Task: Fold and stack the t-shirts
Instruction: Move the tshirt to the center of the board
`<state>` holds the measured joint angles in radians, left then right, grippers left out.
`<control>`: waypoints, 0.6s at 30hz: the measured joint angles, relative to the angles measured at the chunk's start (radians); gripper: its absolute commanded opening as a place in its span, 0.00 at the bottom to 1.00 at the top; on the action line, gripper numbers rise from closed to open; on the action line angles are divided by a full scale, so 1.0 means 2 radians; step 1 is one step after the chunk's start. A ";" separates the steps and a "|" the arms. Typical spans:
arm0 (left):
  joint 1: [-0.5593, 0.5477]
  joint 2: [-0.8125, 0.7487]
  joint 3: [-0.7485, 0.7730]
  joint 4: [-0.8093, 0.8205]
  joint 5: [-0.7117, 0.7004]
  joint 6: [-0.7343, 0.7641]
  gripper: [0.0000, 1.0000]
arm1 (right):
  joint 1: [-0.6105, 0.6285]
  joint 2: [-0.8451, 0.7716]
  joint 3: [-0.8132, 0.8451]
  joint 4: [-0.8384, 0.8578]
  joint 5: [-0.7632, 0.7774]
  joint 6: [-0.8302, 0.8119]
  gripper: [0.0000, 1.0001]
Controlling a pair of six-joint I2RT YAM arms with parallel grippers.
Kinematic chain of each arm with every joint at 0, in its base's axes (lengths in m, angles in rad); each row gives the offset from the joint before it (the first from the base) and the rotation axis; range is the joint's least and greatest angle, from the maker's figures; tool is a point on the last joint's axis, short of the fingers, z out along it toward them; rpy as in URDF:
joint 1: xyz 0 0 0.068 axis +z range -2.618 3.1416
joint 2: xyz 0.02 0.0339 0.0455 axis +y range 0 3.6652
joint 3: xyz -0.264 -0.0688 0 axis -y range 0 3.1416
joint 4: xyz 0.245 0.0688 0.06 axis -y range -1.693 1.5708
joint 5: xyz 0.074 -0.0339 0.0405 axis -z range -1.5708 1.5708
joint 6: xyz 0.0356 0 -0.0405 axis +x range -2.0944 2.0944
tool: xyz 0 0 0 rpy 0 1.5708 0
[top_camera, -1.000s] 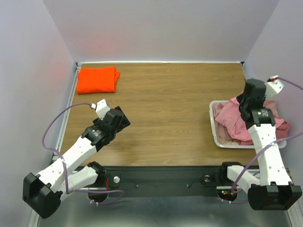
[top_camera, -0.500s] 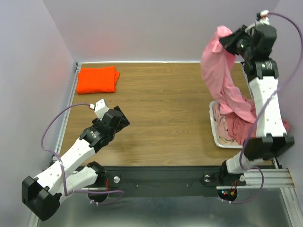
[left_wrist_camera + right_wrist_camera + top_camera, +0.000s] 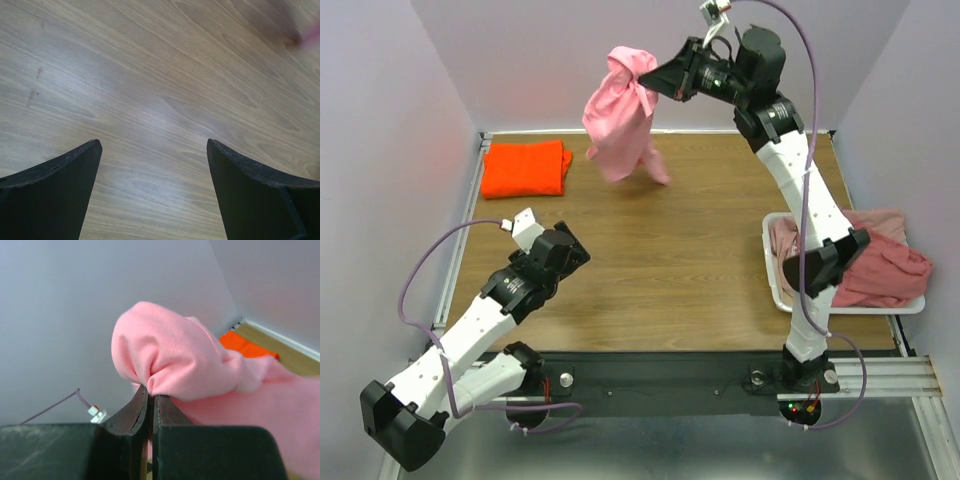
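Bunched light pink t-shirt (image 3: 620,125) clamped in right tool (image 3: 658,80), dangling over far edge of counter (image 3: 720,250); left tool (image 3: 152,145) apart, empty. Likely light, limp; regrip a hem corner.

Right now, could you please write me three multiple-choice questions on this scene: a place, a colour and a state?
1. On the table, the folded orange t-shirt lies: A near right; B far left; C centre.
2. The raised t-shirt in the right gripper is: A light pink; B white; C green.
3. The left gripper is: A shut on cloth; B out of view; C open, empty.
Answers: 1 B, it lies by the back-left walls; 2 A, pink cloth hangs from its shut jaws; 3 C, bare wood shows between its jaws.
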<state>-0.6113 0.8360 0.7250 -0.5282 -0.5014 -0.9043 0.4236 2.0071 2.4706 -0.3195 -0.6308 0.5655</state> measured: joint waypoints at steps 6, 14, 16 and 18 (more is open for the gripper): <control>0.001 -0.027 0.001 -0.035 -0.005 -0.030 0.98 | -0.013 -0.126 -0.283 0.044 0.088 -0.034 0.11; 0.002 -0.054 0.001 -0.081 -0.017 -0.069 0.98 | -0.102 -0.155 -0.602 0.043 0.178 -0.018 1.00; 0.002 -0.053 0.001 -0.085 -0.017 -0.075 0.99 | -0.125 -0.137 -0.638 0.030 0.177 -0.019 1.00; 0.002 -0.049 0.001 -0.086 -0.016 -0.079 0.98 | -0.127 -0.138 -0.646 0.019 0.175 -0.023 1.00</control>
<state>-0.6067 0.7383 0.7273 -0.7010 -0.5335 -1.0626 0.1699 1.7313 1.1778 -0.2810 -0.2817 0.5190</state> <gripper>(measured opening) 0.985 0.994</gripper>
